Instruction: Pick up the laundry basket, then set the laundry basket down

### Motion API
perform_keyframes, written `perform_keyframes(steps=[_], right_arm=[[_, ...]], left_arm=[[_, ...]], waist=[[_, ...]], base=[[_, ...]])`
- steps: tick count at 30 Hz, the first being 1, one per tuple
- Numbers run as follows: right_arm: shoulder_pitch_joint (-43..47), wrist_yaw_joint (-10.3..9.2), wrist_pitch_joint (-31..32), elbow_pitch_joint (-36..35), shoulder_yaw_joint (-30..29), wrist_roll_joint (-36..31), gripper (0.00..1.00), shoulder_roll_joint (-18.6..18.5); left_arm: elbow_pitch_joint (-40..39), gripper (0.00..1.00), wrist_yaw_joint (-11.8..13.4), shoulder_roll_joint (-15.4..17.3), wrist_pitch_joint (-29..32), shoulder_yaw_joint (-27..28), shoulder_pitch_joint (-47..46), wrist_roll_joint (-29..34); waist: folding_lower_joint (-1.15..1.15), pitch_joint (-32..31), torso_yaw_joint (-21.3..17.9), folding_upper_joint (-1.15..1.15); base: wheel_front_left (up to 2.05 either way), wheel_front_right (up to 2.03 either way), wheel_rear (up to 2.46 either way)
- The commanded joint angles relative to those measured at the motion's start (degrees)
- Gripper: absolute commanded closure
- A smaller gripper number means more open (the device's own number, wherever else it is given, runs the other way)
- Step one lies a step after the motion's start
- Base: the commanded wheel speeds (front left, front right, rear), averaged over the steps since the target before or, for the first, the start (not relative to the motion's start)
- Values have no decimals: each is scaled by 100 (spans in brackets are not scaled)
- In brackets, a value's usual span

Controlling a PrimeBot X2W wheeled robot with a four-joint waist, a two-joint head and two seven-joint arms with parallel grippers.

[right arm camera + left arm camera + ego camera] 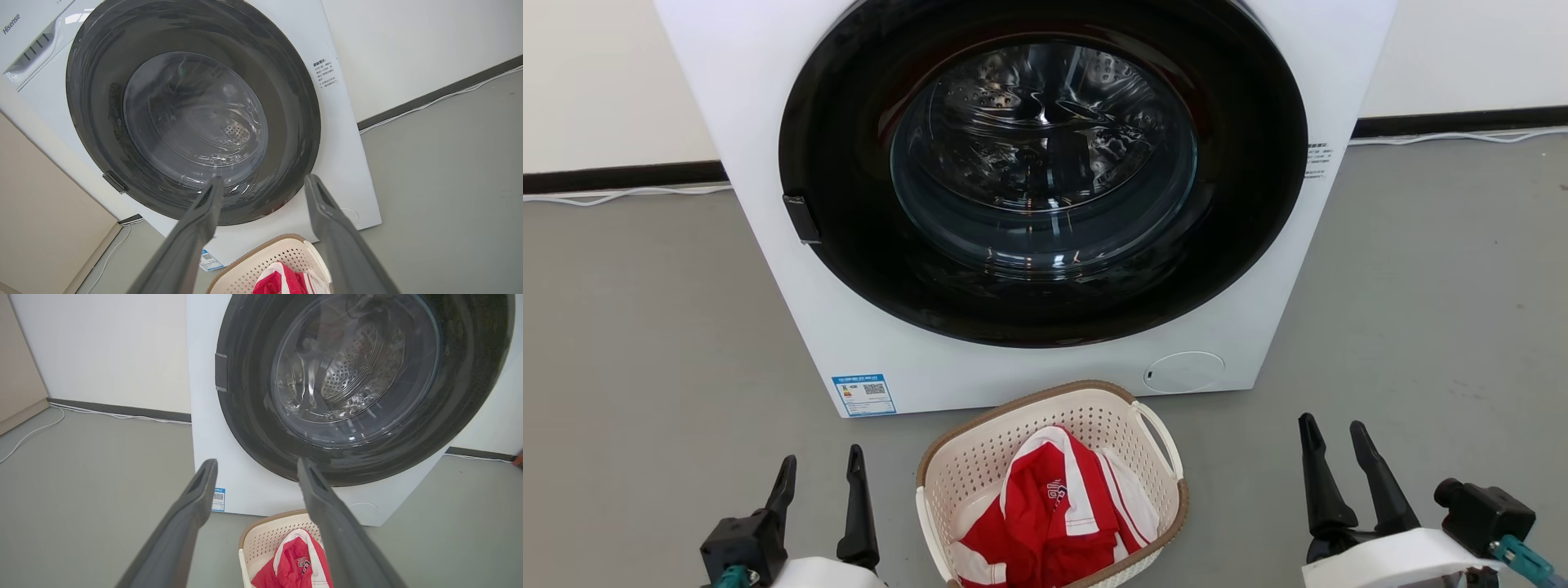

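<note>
The laundry basket [968, 482] is matt cream plastic pierced with small holes (its brown rim looks woven). The shirt [1054, 523] in it is soft red and white cloth. The washing machine [792, 327] has a smooth white shell, a glossy dark glass door [849, 269] and a shiny metal drum [1045, 122]. The floor [645, 343] is matt grey.

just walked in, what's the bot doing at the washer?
Nothing is being handled yet. The laundry basket sits on the grey floor right in front of the washing machine, with a red and white garment inside it. The left gripper and the right gripper are one on each side of the basket, both open, empty and clear of it. The pick-up has not begun.
</note>
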Motion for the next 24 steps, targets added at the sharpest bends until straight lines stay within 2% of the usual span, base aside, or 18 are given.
perform_keyframes(steps=[1, 24], right_arm=[[-80, 34, -125, -226, 127, -223, 0, -73], [-39, 42, -495, -332, 232, -1688, 0, -99]], left_arm=[[-213, 0, 98, 80, -81, 87, -109, 225], [-352, 0, 293, 88, -450, -97, 34, 1630]], waist=[[0, 3, -2, 0], [0, -1, -11, 0]], base=[[0, 0, 0], [0, 0, 0]])
